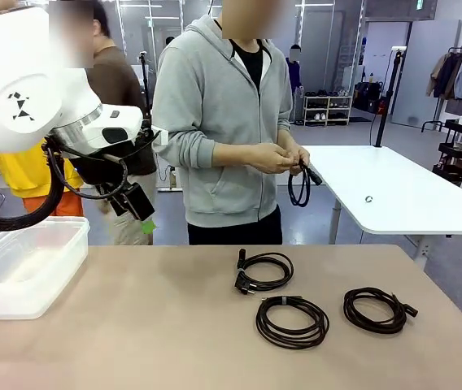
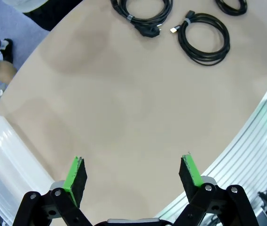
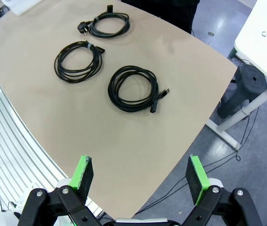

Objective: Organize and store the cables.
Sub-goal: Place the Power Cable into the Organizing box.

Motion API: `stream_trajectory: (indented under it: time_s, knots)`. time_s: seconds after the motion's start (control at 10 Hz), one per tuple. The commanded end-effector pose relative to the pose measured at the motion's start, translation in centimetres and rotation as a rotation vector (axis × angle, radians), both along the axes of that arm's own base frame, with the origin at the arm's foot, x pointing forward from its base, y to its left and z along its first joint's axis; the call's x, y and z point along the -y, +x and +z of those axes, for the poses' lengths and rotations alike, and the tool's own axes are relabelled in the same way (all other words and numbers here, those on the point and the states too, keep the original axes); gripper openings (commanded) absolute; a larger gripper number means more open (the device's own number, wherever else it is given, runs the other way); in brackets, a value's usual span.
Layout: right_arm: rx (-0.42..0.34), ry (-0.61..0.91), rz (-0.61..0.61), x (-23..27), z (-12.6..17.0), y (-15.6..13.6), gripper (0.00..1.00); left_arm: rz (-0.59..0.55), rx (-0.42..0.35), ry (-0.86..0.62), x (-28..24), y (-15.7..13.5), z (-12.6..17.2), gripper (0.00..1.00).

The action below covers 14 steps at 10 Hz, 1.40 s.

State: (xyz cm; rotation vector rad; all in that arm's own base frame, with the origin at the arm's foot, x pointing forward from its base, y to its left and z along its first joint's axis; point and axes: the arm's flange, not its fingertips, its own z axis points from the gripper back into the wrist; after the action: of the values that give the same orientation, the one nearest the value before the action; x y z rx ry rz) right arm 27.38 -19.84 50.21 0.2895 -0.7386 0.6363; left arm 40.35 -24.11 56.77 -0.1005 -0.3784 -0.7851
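On the tan table, three thin black cables lie in round coils, each apart from the others. The first coil is nearest the person. The second coil is closer to the robot. The third coil is toward the robot's right.

A fourth black cable hangs looped from the person's hands, off the table.

One translucent plastic bin stands at the table's left end.

Left claw: jaws spread wide, nothing between the green pads. It touches nothing and hangs over bare table beside the bin.

Right claw: jaws spread wide and holding nothing, above the table's edge. The three coils are well apart from it.
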Motion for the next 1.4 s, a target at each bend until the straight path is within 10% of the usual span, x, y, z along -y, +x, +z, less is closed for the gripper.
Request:
stream_trajectory:
  time_s: [0.0, 0.7, 1.3]
  knots:
    - [0.010, 0.001, 0.017, 0.1, 0.0, -0.2, 1.00, 0.087, -0.059, -0.008, 5.6, 2.2, -1.4, 1.00]
    - [0.010, 0.001, 0.017, 0.1, 0.0, -0.2, 1.00, 0.538, -0.337, -0.053, 19.0, 15.3, -8.7, 1.00]
    - [0.010, 0.001, 0.017, 0.1, 0.0, -0.2, 1.00, 0.980, -0.303, -0.024, 23.0, 21.5, -15.3, 1.00]
